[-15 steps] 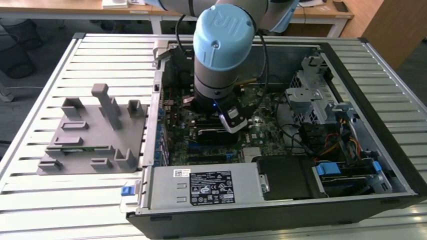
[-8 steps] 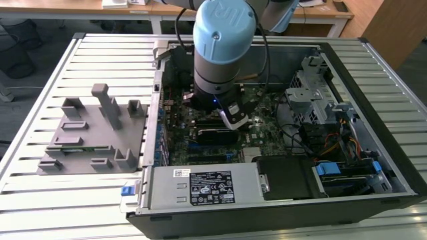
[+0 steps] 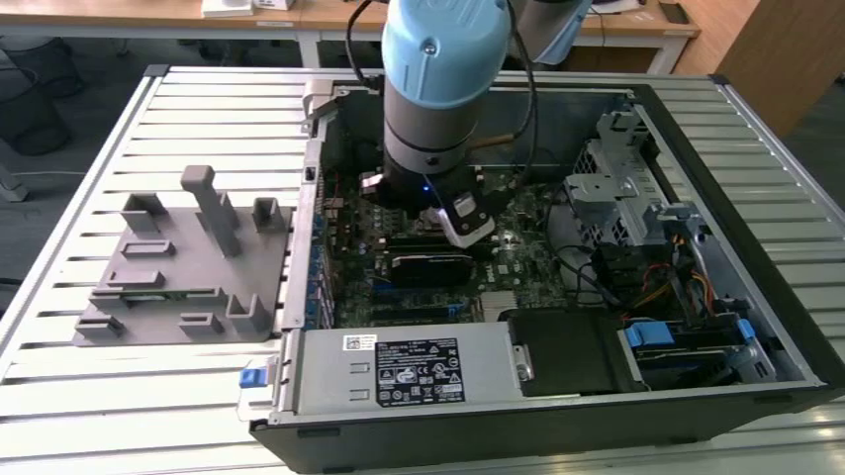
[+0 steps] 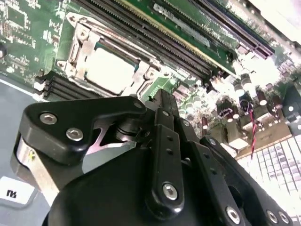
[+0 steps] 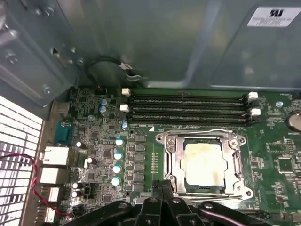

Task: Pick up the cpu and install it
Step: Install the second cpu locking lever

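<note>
Sitting in the socket frame (image 5: 203, 162), the cpu (image 5: 203, 163) lies just beyond the closed, empty fingers (image 5: 162, 188).

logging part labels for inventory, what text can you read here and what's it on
Black label on the power supply: too small to read.
Small white sticker beside it: too small to read.
White label on the case wall, first wrist view: blurred.
Corner sticker, second wrist view: blurred.

cpu (image 5: 203, 163) in motherboard socket (image 5: 168, 162), memory slots (image 5: 188, 108) beside it
</note>
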Robot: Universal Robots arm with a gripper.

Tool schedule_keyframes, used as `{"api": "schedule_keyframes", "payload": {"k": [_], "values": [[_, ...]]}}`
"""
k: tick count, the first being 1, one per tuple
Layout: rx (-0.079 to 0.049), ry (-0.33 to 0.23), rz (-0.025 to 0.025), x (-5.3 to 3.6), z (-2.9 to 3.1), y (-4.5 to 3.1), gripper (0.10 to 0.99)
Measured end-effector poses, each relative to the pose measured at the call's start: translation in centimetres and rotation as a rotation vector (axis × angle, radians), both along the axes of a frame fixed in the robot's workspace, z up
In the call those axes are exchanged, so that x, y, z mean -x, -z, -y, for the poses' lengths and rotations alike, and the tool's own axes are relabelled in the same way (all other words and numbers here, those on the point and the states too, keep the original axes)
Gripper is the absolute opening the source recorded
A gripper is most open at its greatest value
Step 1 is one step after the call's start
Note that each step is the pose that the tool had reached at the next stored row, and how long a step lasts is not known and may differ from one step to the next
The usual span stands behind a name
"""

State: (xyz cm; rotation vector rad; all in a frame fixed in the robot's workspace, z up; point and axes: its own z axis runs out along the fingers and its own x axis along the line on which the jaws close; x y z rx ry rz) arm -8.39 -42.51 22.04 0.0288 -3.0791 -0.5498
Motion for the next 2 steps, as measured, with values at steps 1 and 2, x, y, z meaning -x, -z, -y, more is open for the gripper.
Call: {"api": "schedule_keyframes", "payload": {"k": [1,2], "values": [[-0.001,0.0,0.0,0.0,0.0,-0.15,0.106],[-0.002,0.0,0.0,0.0,0.0,-0.3,0.106]]}}
